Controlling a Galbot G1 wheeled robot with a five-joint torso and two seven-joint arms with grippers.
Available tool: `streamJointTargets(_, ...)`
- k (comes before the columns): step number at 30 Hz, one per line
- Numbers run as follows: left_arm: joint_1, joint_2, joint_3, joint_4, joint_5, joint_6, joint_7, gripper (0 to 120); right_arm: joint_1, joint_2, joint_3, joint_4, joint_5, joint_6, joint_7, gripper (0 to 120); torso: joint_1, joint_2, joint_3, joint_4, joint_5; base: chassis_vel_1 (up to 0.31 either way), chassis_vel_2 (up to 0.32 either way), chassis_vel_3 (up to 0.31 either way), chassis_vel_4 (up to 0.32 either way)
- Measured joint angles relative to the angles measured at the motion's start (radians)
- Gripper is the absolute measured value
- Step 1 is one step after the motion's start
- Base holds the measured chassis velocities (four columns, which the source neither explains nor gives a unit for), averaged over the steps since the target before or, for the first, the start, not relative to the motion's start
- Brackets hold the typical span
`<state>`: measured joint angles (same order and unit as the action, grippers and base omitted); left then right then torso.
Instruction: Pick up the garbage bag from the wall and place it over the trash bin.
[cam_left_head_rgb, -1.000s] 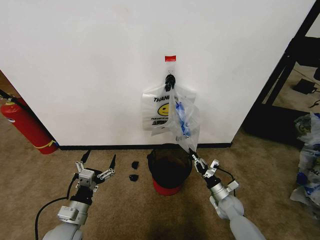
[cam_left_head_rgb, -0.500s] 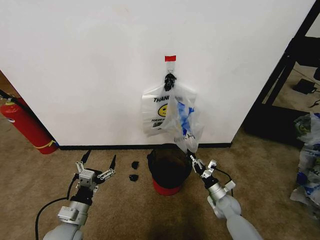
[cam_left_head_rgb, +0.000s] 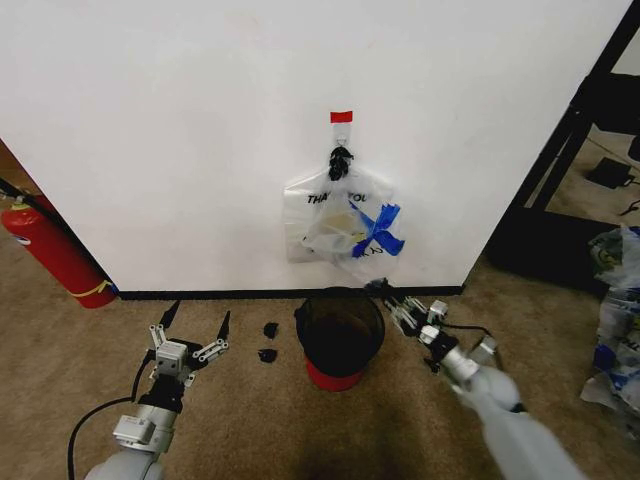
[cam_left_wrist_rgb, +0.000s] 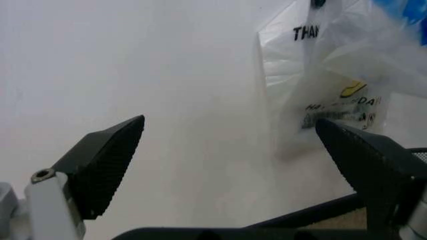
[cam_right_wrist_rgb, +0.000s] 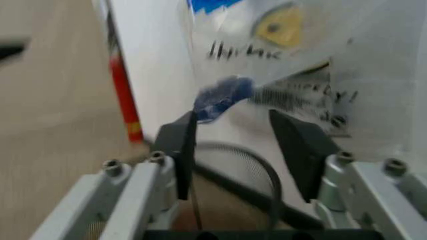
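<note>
Both arms are pale grey tubes with silver wrists and black cables. The left claw (cam_left_head_rgb: 190, 335) has black ribbed fingertips (cam_left_wrist_rgb: 107, 167) on silver-screwed links; the right claw (cam_left_head_rgb: 398, 305) matches.

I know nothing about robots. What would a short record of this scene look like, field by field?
garbage bag: hangs on the wall under a red tape strip
trash bin: on the carpet below the bag
right tool: open, near the bin's rim, just under the bag
left tool: open, high over the carpet, apart from the bin
fire extinguisher: by the wall, far left
</note>
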<state>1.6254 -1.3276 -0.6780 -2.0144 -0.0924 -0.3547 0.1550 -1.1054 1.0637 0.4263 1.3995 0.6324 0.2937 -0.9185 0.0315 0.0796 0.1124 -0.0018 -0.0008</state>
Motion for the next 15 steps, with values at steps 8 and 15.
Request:
streamJointTargets(8, -0.003, -0.015, 0.015, 0.006, 0.018, -0.004, 0.000, 100, -0.026, -0.122, 0.013, 0.198, 0.086, -0.003, 0.014, 78, 0.000, 0.000, 0.000, 0.0004, -0.0005, 0.000, 0.000, 0.000, 0.000)
streamJointTargets(15, 0.000, -0.021, 0.015, 0.006, 0.023, -0.005, 0.000, 100, 0.035, -0.156, -0.072, 0.285, 0.057, 0.002, 0.119, 98, 0.000, 0.000, 0.000, 0.0005, -0.0003, 0.000, 0.000, 0.000, 0.000)
